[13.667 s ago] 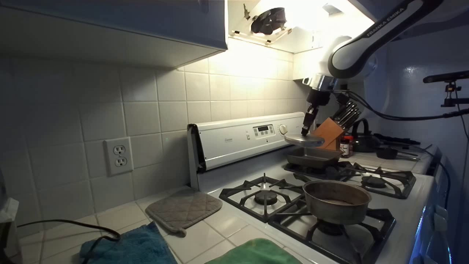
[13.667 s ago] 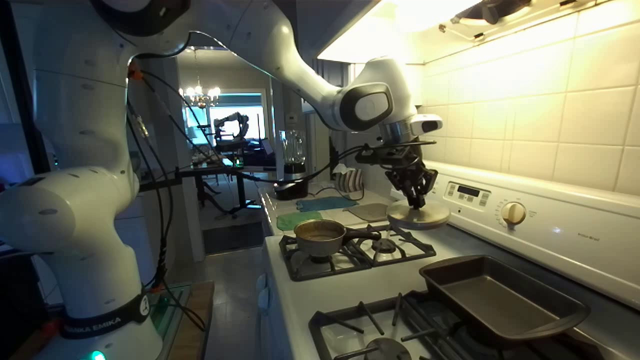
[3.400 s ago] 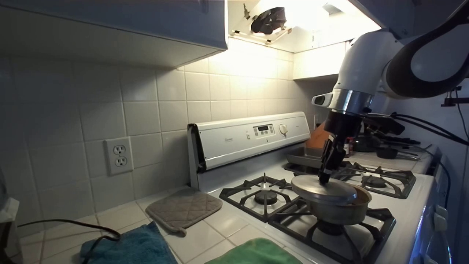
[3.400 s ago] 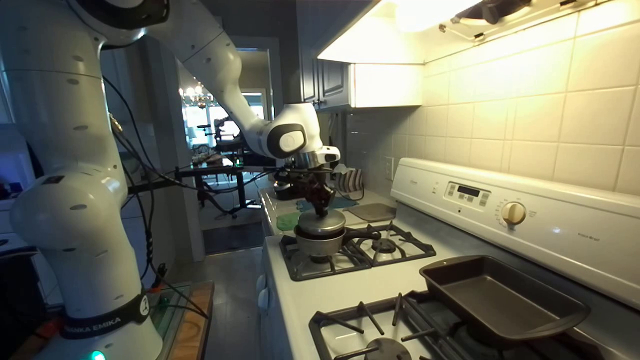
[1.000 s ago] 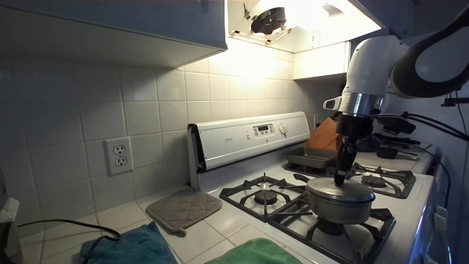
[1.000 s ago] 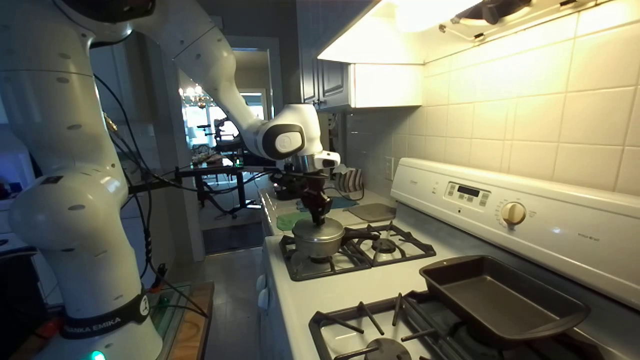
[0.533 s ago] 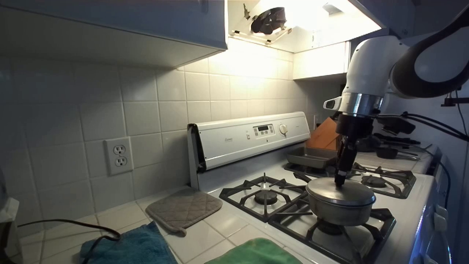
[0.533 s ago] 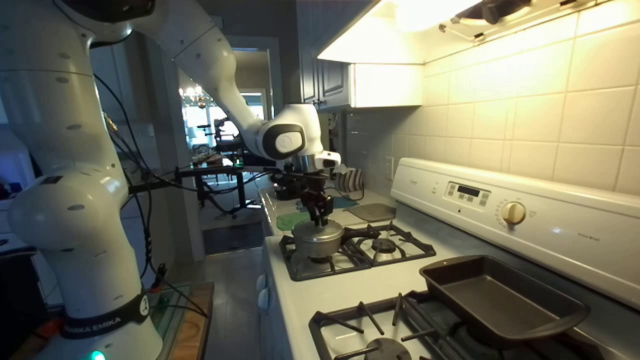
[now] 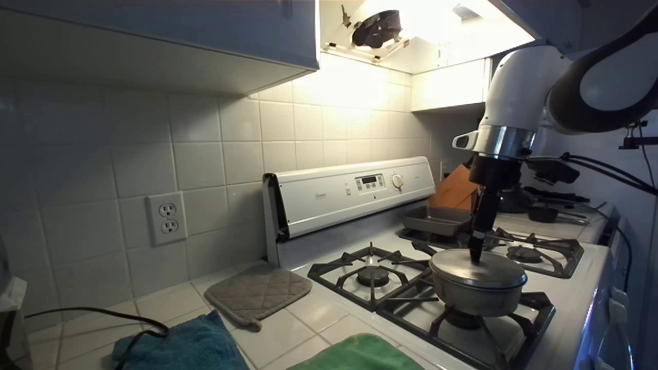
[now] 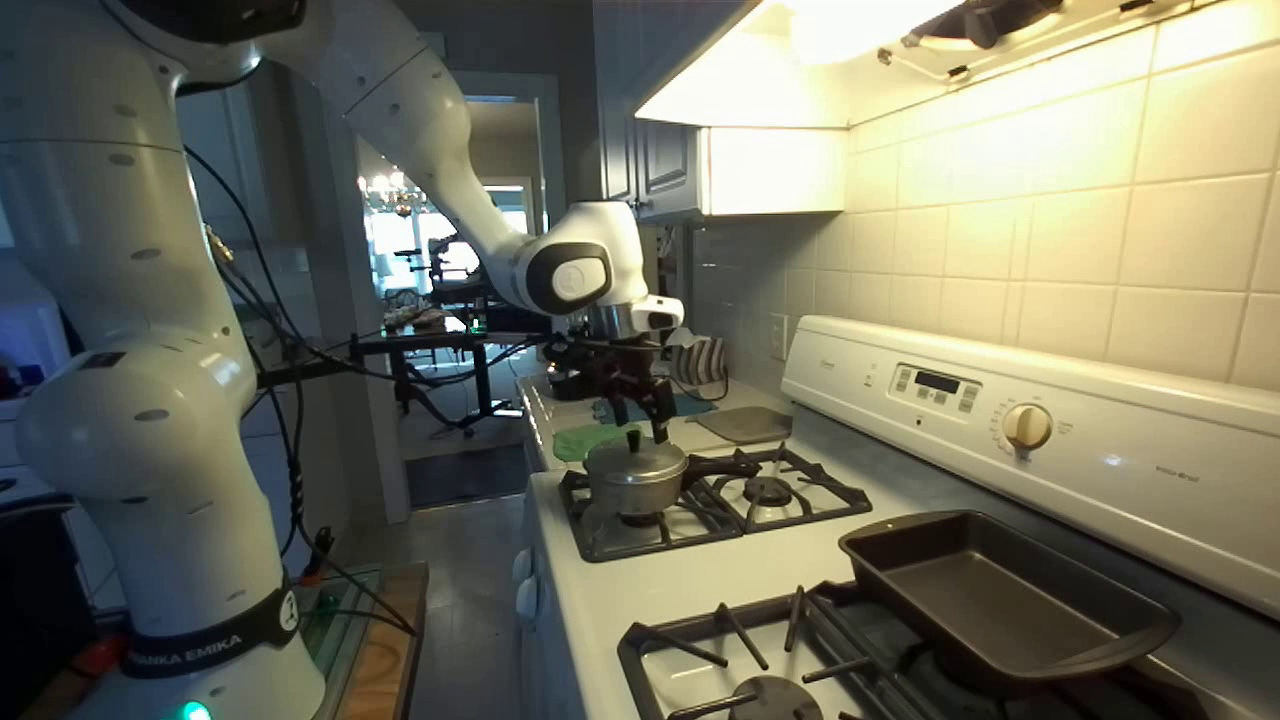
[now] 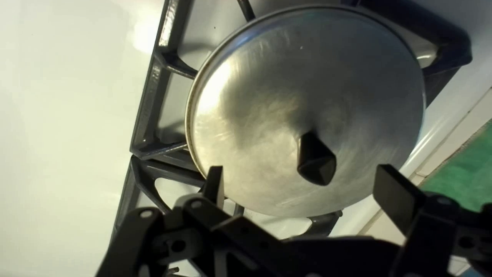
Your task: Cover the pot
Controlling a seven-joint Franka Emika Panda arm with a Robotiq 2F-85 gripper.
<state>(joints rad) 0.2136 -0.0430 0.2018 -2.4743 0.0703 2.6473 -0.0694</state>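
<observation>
The pot point(image 9: 478, 300) stands on a front burner, its dull grey side visible in both exterior views point(image 10: 635, 497). A round metal lid point(image 11: 269, 96) lies across its top and looks level, hiding the inside. From the lid's middle rises a black knob point(image 11: 317, 157). My gripper point(image 11: 300, 168) is just above the lid, fingers spread wide on either side of the knob and apart from it. In an exterior view, the knob shows bare between the parted fingertips of the gripper point(image 10: 641, 428).
The pot's dark handle point(image 10: 725, 467) points toward the stove's back panel point(image 10: 1000, 400). A rectangular baking pan point(image 10: 1000, 600) sits on another burner. Black grates point(image 9: 372, 277) surround the pot. A grey potholder point(image 9: 259, 295) and a green cloth point(image 9: 360, 354) lie on the counter beside the stove.
Earlier the lid hung from my gripper, came over the pot and was lowered onto it. Over the last second the fingers have opened, letting go of the knob, and the arm has risen slightly.
</observation>
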